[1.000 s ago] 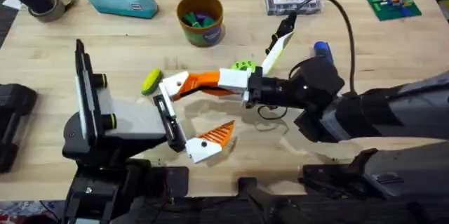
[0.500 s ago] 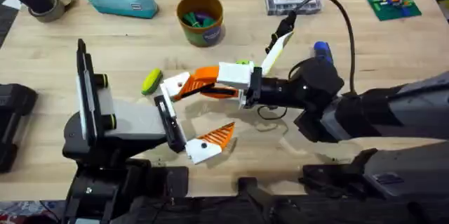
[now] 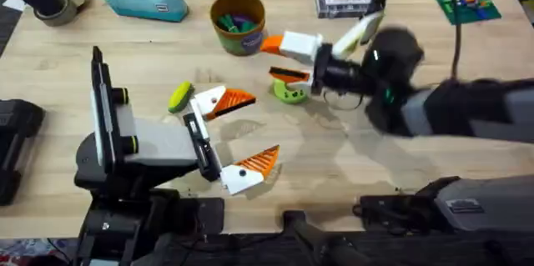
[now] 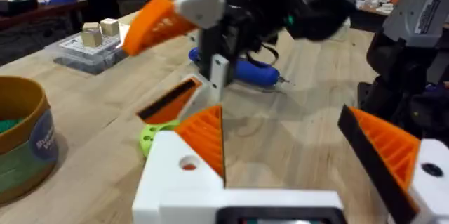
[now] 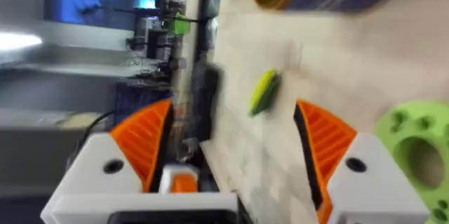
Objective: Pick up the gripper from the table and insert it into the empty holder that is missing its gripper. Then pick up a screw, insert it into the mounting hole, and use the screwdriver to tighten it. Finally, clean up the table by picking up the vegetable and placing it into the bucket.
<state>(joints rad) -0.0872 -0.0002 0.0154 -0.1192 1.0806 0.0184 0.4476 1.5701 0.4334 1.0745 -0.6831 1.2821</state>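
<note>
Right pincer point(image 3: 279, 59) is blurry, ribbed orange pads spread apart, holding nothing. Left pincer point(image 3: 234, 137) is apart too, held well above the wooden desk point(image 3: 350, 166) beside the yellow-green vegetable point(image 3: 179, 97).

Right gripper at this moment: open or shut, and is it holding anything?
Open and empty. The right gripper shows its two orange ribbed pads spread wide apart, with bare table and the yellow-green vegetable visible between them.

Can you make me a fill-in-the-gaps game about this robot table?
1. The right tool is ___ and holds nothing.
2. The ribbed pads on the left tool are coloured ___.
3. The vegetable lies on the table, ___ the bucket.

Missing words: open; orange; outside.
</note>
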